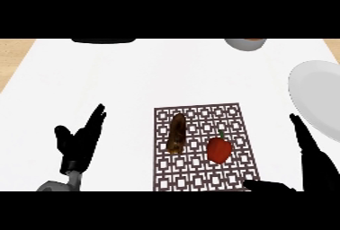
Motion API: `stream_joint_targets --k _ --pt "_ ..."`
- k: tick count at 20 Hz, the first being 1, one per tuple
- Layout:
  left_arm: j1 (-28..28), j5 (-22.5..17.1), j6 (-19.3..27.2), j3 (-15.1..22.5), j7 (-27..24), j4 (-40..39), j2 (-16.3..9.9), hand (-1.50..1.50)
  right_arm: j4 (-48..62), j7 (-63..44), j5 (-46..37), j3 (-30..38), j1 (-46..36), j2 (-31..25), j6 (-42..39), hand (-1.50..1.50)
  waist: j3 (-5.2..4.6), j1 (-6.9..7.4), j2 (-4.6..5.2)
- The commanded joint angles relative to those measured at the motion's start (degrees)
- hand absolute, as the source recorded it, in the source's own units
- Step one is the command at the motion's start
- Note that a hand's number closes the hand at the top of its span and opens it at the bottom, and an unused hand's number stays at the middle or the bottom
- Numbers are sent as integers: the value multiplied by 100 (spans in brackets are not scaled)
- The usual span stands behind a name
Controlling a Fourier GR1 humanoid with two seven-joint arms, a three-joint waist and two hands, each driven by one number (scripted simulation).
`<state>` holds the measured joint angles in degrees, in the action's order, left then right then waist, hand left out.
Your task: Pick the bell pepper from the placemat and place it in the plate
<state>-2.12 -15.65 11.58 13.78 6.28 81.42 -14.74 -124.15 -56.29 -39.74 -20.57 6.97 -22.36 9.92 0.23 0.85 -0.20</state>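
Two things lie on the placemat (pixel 199 148), beside the white plate (pixel 317 96), while the right hand (pixel 312 155) nears spread and empty, the left hand (pixel 79 139) rests open, and the red bell pepper (pixel 219 149) still needs grasping

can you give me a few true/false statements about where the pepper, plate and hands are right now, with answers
1. The red bell pepper lies on the patterned placemat. True.
2. The pepper is already in the white plate. False: the plate sits at the right edge with nothing seen in it.
3. A brown elongated item lies left of the pepper on the placemat. True.
4. The right hand is curled round the pepper. False: its fingers are straight, and it is apart from the pepper, to its right.
5. The left hand rests on the placemat. False: it is open, left of the placemat.
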Motion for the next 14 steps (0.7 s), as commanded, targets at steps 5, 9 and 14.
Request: stream_joint_targets --k 5,9,14 --pt "-68 -131 -178 -225 560 -224 -54 0 599 -822 -393 -554 -620 930 -474 -150 -25 -74 26" --pt "48 35 -301 -199 186 -447 130 0 1284 -2 -326 -427 -478 1074 -162 -150 -23 -90 26" --pt "324 218 -55 -91 523 303 271 0 1197 -758 -1046 -704 -794 1606 -402 -150 -24 -75 13"
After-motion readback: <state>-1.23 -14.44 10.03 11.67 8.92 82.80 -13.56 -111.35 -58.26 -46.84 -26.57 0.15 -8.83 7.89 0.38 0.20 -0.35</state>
